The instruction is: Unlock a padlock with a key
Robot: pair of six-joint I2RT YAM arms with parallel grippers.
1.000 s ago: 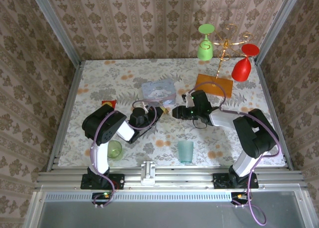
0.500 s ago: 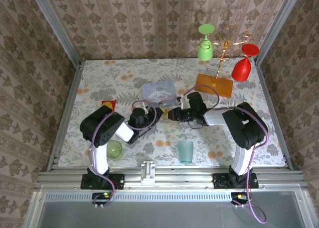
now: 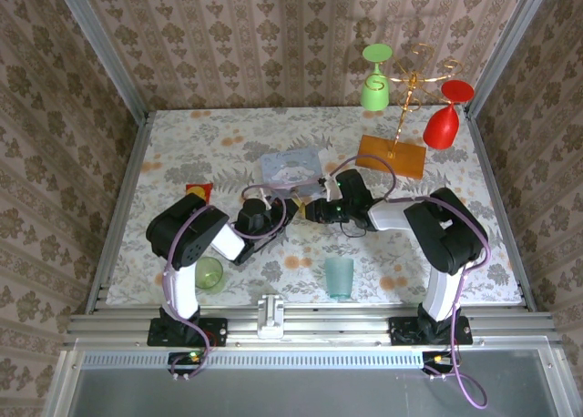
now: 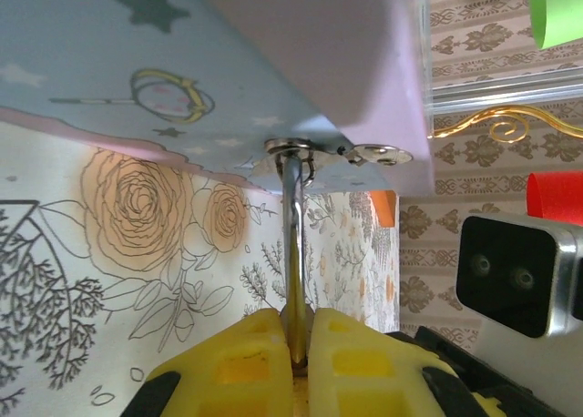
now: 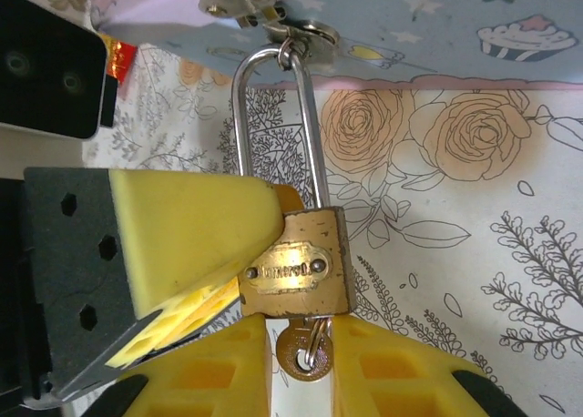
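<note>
Brass padlock (image 5: 296, 273) — clamped between the pads of the left gripper (image 4: 296, 344), shackle hooked through the hasp of the blue tin (image 5: 455, 16) just past the fingertips, so held to steady the keyway. Thin key (image 5: 303, 355) — ungripped between the part-open right gripper (image 5: 301, 381) pads at the padlock's base, apparently seated for turning.

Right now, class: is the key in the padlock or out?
In. Only the round head of the key shows, tight against the underside of the padlock; no blade is exposed.

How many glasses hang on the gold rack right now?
2: a green glass hangs at the left of the gold rack, a red glass at its right. None appears hidden.
</note>
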